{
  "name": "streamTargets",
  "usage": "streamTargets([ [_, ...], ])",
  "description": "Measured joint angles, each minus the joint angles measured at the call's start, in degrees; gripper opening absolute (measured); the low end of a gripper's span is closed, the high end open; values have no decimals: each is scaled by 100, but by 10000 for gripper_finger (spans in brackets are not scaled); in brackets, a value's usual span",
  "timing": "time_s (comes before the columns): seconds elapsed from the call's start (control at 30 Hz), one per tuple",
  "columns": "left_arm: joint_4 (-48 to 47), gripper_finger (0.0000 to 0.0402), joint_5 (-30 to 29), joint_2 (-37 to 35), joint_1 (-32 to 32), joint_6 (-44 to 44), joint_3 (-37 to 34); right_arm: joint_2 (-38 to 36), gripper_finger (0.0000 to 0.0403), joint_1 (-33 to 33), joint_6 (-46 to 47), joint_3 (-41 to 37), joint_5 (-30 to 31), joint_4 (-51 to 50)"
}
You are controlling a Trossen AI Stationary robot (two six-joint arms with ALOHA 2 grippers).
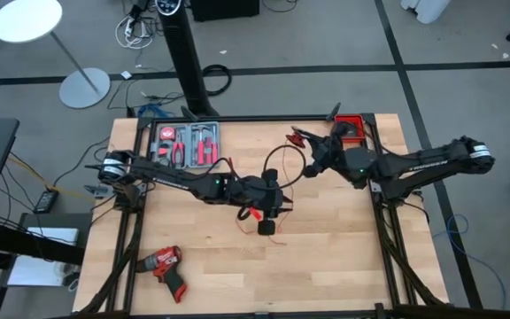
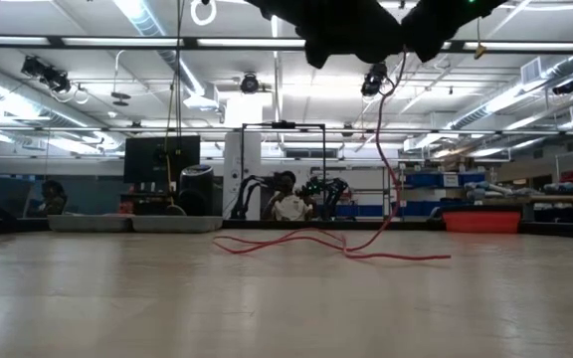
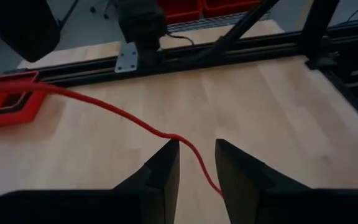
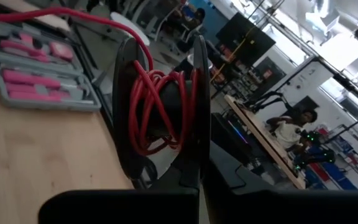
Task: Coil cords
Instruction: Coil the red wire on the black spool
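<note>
A thin red wire (image 3: 110,111) runs across the wooden table and passes between the fingers of my left gripper (image 3: 196,163), which stands open over the table's middle (image 1: 268,215). In the low view the wire (image 2: 394,149) hangs down and lies in loose curves on the table (image 2: 316,242). My right gripper (image 4: 201,186), right of centre (image 1: 315,159), is shut on a black spool (image 4: 126,106) with red wire wound on it (image 4: 160,106). A thin dark cord (image 1: 277,158) arcs between the two grippers. My left gripper has the red wire running through its open gap; the wire vanishes at one finger's inner edge (image 3: 219,188), and I cannot tell whether it touches. My right gripper pinches the rim of the spool's nearer flange (image 4: 199,140) between its two shut fingers, pointing about level. The spool is lifted clear of the table, its flanges on edge.
An open case of red-handled tools (image 1: 187,144) lies at the far left of the table, and a red bin (image 1: 351,129) at the far right. A red drill (image 1: 165,264) lies near the front left. Black frame rails (image 3: 229,46) border the table.
</note>
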Motion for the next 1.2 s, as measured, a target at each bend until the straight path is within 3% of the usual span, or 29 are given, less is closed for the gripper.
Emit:
streamTargets([
  [0.4, 718, 103, -563, 0, 4, 76, 11, -119, 0, 399, 45, -2, 154, -955],
  [0.63, 264, 9, -834, 0, 181, 83, 11, -119, 0, 831, 31, -9, 728, -1015],
  [0.87, -9, 4, -847, -143, 188, 342, 13, -118, 0, 1186, 55, -9, 1137, -1017],
  [1.03, -554, 22, -1478, -380, 289, 628, 17, -119, 0, 1342, 317, -7, 1145, -1020],
  [1.2, -706, 30, -1496, -527, 486, 874, 13, -217, 0, 1359, 934, -7, 929, -1220],
])
